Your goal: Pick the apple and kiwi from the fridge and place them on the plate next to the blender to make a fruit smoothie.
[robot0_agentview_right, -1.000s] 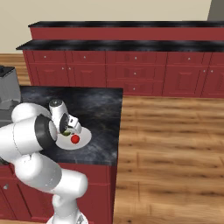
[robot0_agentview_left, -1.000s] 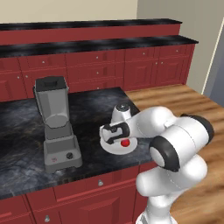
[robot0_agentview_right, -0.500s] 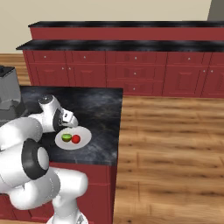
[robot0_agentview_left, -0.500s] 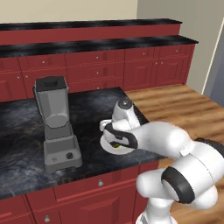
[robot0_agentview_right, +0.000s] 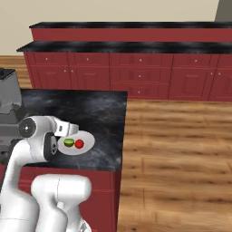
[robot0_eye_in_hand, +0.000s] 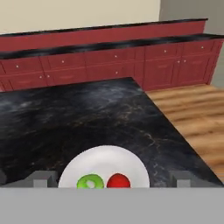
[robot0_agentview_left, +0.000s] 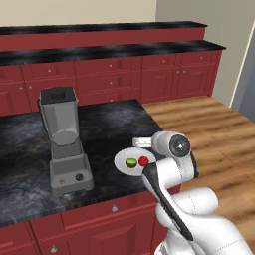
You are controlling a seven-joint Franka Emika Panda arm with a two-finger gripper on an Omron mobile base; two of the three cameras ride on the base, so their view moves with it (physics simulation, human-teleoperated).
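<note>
The white plate point(robot0_agentview_left: 130, 156) lies on the dark marbled bench point(robot0_agentview_left: 104, 124), near the front edge, at about 3 o'clock from the blender point(robot0_agentview_left: 63, 140) and a short way apart from it. On the plate sit the kiwi point(robot0_agentview_left: 131, 162) and the apple point(robot0_agentview_left: 143, 161), side by side and close together, the kiwi on the side nearer the blender with its green cut face up. In the right base view the kiwi point(robot0_agentview_right: 69, 142) lies at 9 o'clock from the apple point(robot0_agentview_right: 79, 144) on the plate point(robot0_agentview_right: 86, 140), and the blender point(robot0_agentview_right: 9, 106) stands at the far left edge.

The hand point(robot0_eye_in_hand: 112, 178) is above the near rim of the plate, pulled clear of both fruits. Its two grey fingertips point(robot0_eye_in_hand: 43, 177) stand wide apart, one on each side of the plate point(robot0_eye_in_hand: 105, 158), so it is open and grips nothing. Between them, the kiwi point(robot0_eye_in_hand: 90, 181) and apple point(robot0_eye_in_hand: 118, 180) show at 6 o'clock of the plate. Red cabinets point(robot0_agentview_left: 114, 79) with dark tops run along the far wall, and wooden floor point(robot0_agentview_right: 181, 149) lies beside the bench.
</note>
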